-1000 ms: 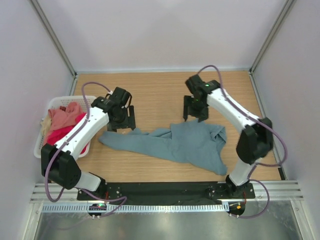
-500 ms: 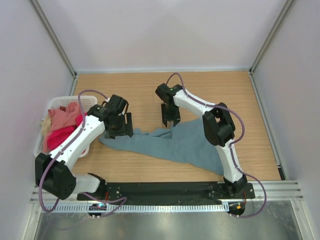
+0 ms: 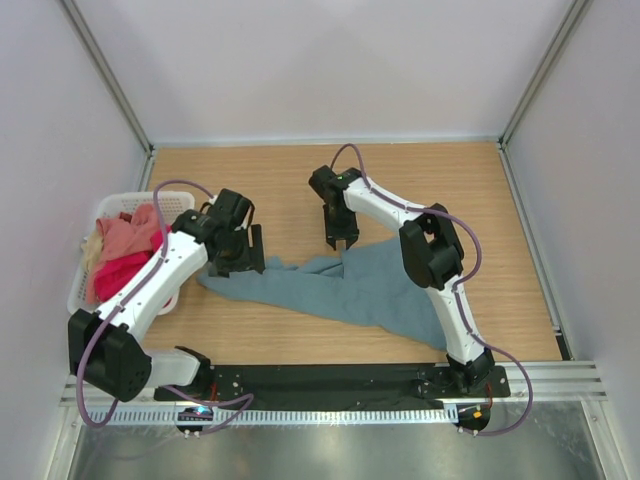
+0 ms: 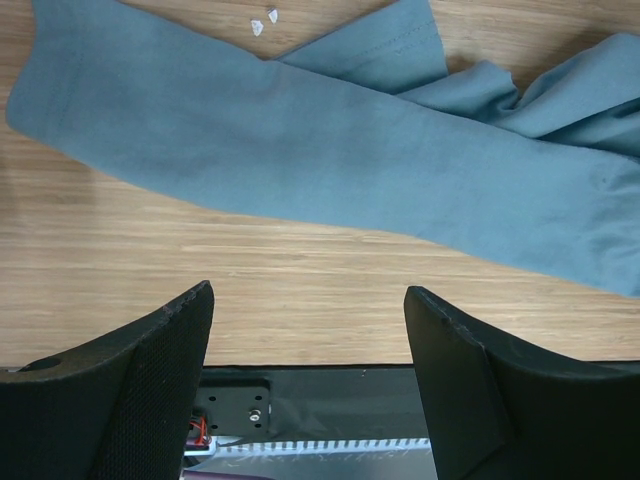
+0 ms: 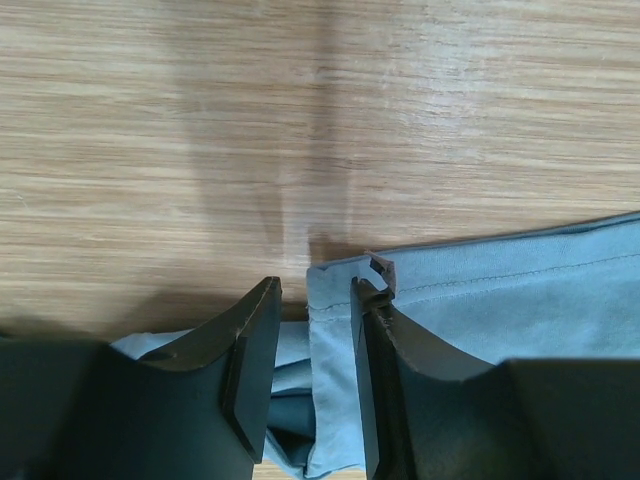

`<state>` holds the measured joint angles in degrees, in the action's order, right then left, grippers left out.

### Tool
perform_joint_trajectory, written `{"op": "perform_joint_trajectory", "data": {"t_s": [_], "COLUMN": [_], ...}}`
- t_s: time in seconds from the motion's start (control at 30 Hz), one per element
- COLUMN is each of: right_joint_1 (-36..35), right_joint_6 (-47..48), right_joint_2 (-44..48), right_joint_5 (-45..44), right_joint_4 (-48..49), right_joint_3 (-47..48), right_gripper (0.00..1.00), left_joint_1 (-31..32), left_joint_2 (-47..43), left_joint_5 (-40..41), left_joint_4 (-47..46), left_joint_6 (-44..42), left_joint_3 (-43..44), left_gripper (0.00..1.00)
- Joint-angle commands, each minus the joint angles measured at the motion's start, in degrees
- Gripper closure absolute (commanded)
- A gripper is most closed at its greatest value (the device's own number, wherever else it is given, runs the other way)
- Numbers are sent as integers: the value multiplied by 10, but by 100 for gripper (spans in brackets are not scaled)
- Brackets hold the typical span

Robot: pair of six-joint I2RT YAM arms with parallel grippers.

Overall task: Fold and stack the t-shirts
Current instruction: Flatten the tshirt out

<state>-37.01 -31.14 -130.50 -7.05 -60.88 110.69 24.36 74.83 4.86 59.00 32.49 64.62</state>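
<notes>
Top external view: the grey-teal t-shirt point(image 3: 365, 288) is spread out mid-frame on the wooden table point(image 3: 500, 200), other shirts point(image 3: 125, 250) are piled in the white basket point(image 3: 80, 290) at left. The shirt's hemmed edge is between the closing fingers of the right gripper point(image 5: 310, 375), while the left gripper point(image 4: 305, 385) is held wide above the cloth

The right fingers point(image 5: 250, 370) hide part of the grey-teal shirt point(image 5: 480, 310), which runs off the right edge.

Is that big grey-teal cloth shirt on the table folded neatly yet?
Not yet. The grey-teal shirt lies loosely spread and rumpled across the wooden table, edges uneven and bunched.
</notes>
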Motion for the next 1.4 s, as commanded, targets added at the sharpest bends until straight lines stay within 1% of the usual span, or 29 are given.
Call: {"op": "perform_joint_trajectory", "data": {"t_s": [0.0,0.07,0.17,0.23,0.27,0.3,0.37,0.4,0.5,0.6,0.67,0.73,0.77,0.8,0.83,0.87,0.9,0.93,0.97,1.03,1.07,1.17,1.2,1.23,1.27,1.3,1.33,1.37], "right_joint_1": [-3,-3,-3,-3,-3,-1,0,2,9,16,21,23,24,23,24,24,25,25,26,28,30,36,35,36,37,36,37,37], "right_joint_6": [1,1,2,10,12,13,14,15,21,31,37,37,35,32,29,26,14,8,-1,-26,-33,-73,-84,-104,-117,-128,-141,-143], "right_joint_2": [2,7,6,3,3,4,2,0,0,21,54,89,140,166,197,251,284,314,375,435,494,580,634,658,681,727,747,766], "right_joint_5": [-10,-9,-10,-7,-10,-13,-18,-19,-31,-53,-64,-80,-83,-90,-91,-91,-91,-92,-92,-93,-95,-101,-97,-91,-68,-54,-38,1], "right_joint_4": [-4,-2,3,5,8,9,9,5,-2,-16,-35,-45,-52,-53,-56,-61,-64,-68,-78,-89,-103,-146,-157,-165,-176,-179,-177,-168], "right_joint_3": [9,0,-12,-9,-8,-7,-1,0,8,8,-1,-34,-53,-74,-119,-144,-170,-220,-244,-309,-327,-383,-394,-419,-436,-475,-499,-520], "right_gripper": [59,59,62,67,71,77,82,88,99,99,99,99,99,99,99,99,99,99,99,99,99,99,99,99,99,99,99,99], "left_joint_1": [-8,-10,-12,-14,-14,-16,-18,-19,-23,-29,-37,-44,-51,-53,-54,-55,-54,-54,-54,-55,-55,-54,-55,-55,-55,-54,-54,-54], "left_joint_2": [-17,-16,-17,-15,-15,-15,-16,-17,-21,-22,-20,-16,-11,-7,-2,8,18,28,46,61,66,81,91,96,103,112,125,131], "left_joint_5": [-10,-12,-15,-19,-20,-19,-20,-20,-17,-10,-7,-11,-13,-20,-24,-27,-33,-44,-45,-83,-90,-115,-118,-119,-123,-124,-126,-130], "left_joint_4": [-7,-10,-13,-13,-13,-13,-13,-11,-6,0,4,4,3,1,-4,-7,-11,-14,-16,-33,-39,-62,-67,-70,-71,-71,-72,-73], "left_joint_6": [-11,-11,-12,-13,-13,-14,-13,-13,-9,-10,-12,-14,-15,-15,-16,-17,-17,-16,-12,-6,-2,21,27,40,45,49,59,65], "left_joint_3": [8,6,4,4,4,4,5,5,8,14,19,29,31,38,40,42,44,47,49,49,49,51,51,53,57,59,60,62], "left_gripper": [22,22,22,22,22,22,22,22,21,19,19,19,20,21,22,22,22,23,24,26,26,25,23,22,21,21,21,21]}}
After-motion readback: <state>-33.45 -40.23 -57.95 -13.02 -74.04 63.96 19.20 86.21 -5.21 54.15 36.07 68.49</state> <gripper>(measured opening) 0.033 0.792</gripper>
